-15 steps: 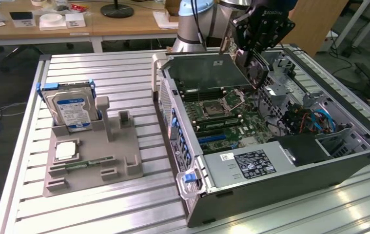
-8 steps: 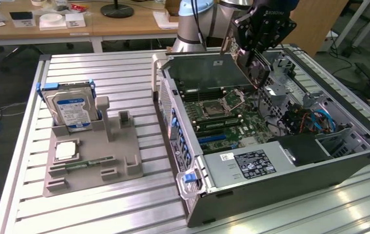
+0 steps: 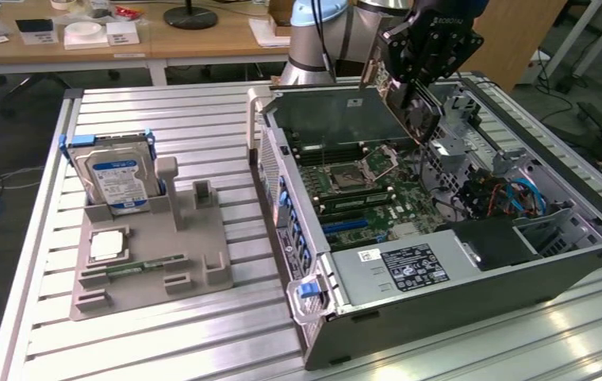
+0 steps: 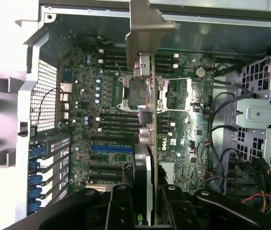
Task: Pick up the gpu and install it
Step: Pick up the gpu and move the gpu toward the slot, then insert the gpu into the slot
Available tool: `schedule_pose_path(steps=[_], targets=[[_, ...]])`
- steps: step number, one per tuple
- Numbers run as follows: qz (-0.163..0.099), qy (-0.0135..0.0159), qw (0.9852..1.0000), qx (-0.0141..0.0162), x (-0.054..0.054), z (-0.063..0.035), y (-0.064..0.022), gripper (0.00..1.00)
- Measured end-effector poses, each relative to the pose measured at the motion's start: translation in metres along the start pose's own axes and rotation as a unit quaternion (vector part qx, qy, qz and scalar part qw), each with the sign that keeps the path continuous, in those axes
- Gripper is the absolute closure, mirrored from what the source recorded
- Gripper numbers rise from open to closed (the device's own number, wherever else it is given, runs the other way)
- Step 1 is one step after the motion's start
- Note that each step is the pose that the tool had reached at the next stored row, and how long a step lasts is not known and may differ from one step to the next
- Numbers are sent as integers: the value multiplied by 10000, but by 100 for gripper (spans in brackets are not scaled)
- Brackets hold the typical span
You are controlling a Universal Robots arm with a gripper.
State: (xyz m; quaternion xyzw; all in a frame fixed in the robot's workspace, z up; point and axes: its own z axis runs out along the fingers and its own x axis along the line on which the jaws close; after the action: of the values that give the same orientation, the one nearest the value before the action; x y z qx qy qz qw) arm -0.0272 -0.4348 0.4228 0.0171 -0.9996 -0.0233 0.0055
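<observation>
The gpu (image 4: 146,165), clamped edge-on in the gripper (image 4: 147,213), is held above the motherboard (image 3: 359,186), so the install step is judged in hand, and its edge must be lined up squarely over the motherboard's blue slot (image 4: 110,148) before any descent.

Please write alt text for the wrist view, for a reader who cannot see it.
The gripper holds the gpu edge-on over the green motherboard of an open computer case. The card's silver bracket points away from the camera.
</observation>
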Motion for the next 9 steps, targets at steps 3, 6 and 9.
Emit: schedule_pose_path(steps=[3,6,9], targets=[[0,0,10000,0,0,0,0,72],[0,0,10000,0,0,0,0,72],[-55,2,10000,1,0,0,0,72]])
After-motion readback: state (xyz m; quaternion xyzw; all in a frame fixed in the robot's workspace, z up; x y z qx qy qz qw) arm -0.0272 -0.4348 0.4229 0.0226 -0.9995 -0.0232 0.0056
